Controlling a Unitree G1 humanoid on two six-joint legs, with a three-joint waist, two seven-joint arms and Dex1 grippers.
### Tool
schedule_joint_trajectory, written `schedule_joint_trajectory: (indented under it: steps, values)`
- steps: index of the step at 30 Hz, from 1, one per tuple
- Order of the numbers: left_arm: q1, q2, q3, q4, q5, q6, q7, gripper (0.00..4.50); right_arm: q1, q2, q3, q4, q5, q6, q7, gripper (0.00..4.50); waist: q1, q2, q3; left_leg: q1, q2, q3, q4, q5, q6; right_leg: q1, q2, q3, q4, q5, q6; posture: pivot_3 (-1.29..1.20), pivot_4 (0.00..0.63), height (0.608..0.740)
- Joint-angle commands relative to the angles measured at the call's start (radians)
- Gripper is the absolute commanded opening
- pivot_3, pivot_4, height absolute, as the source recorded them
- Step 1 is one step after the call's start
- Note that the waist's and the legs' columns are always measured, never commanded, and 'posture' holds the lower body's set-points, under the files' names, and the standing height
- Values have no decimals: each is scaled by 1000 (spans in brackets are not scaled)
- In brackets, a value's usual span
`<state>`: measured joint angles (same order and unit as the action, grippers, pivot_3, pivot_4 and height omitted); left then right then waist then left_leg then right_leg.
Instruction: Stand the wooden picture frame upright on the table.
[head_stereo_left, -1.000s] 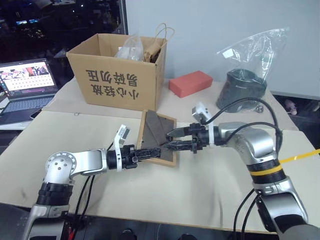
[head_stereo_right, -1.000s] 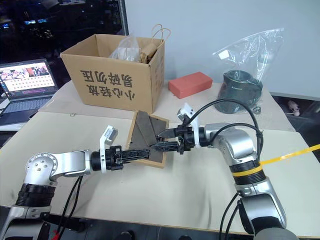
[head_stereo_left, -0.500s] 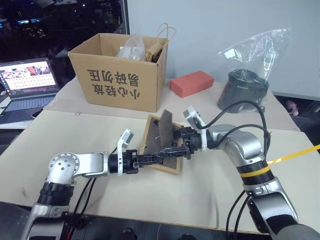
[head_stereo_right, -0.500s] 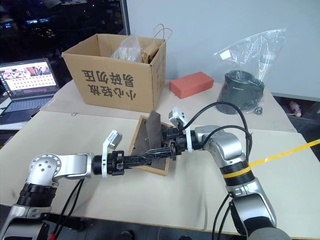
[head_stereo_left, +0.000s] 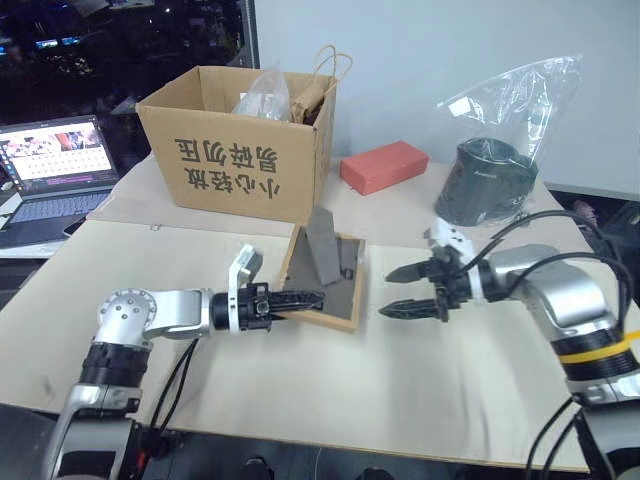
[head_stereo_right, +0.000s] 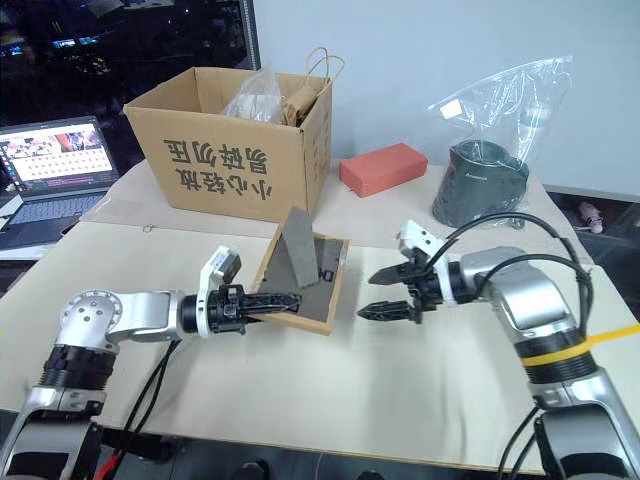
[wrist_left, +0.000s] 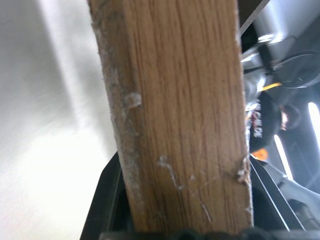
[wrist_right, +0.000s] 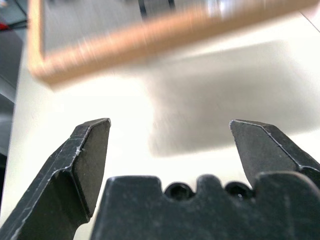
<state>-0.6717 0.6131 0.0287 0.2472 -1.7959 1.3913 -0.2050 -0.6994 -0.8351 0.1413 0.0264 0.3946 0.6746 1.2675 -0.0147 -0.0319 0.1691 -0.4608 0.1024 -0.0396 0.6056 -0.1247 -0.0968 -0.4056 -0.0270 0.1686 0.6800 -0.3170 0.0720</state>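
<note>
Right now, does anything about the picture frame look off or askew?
Yes. The wooden picture frame is not upright: it lies back-up and tilted, one edge pinched in the left gripper, its fold-out stand sticking up. The right gripper is open beside it.

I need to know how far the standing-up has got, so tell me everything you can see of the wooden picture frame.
The wooden picture frame is a small rectangle with a light-wood border and a dark grey-brown back panel, which faces up. It lies tilted, not yet upright, on the beige table in front of the cardboard box. Its fold-out stand is swung up from the back. The left end effector clamps its near edge. The right end effector is open, apart from it.
</note>
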Motion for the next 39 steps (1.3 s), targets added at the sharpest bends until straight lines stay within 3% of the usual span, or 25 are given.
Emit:
schedule_joint_trajectory:
  steps: [1,8,12,20,29,30,36,39]
  values:
    - [-33,-4,29,37,-47,15,-29,1200,35,0,-91,-60,-12,-115,-57,4455,-6,0,0,0,0,0,0,0,0,0,0,0,0,0,0,0,150,688]
    - [-74,-32,6,134,-127,45,-18,1200,155,145,-48,48,-376,-750,-439,4455,-9,0,0,0,0,-1,1,1,0,1,0,0,1,-3,6,0,150,688]
    - [-96,-41,-2,158,-139,54,-10,1200,174,214,-28,113,-613,-1102,-735,4455,-7,0,0,0,0,-1,1,1,-1,0,0,0,1,0,2,0,150,688]
    - [-108,-43,-15,143,-147,69,-4,1200,122,332,-30,179,-737,-1217,-1002,4455,-3,0,0,0,0,-3,1,2,-1,1,0,-2,3,1,0,0,150,688]
    - [-94,-32,-37,125,-173,71,12,1200,118,356,12,144,-859,-1320,-1112,4455,-2,0,0,0,0,-6,2,3,-2,2,0,-5,4,1,-1,0,150,688]
    - [-89,-25,-44,125,-167,78,13,1200,116,356,18,152,-868,-1329,-1116,3929,-3,0,0,0,0,-6,2,3,-2,3,0,-5,4,1,-1,0,150,688]
    - [-68,15,-47,69,-132,101,-18,1200,104,336,22,185,-884,-1371,-1132,2016,-2,0,0,0,-1,-8,2,4,-2,3,0,-6,5,1,-1,0,150,688]
    - [-52,39,-48,30,-92,108,-29,1200,100,327,19,203,-889,-1393,-1140,1647,-3,0,0,0,-1,-9,2,4,-2,3,0,-7,5,1,-1,0,150,688]
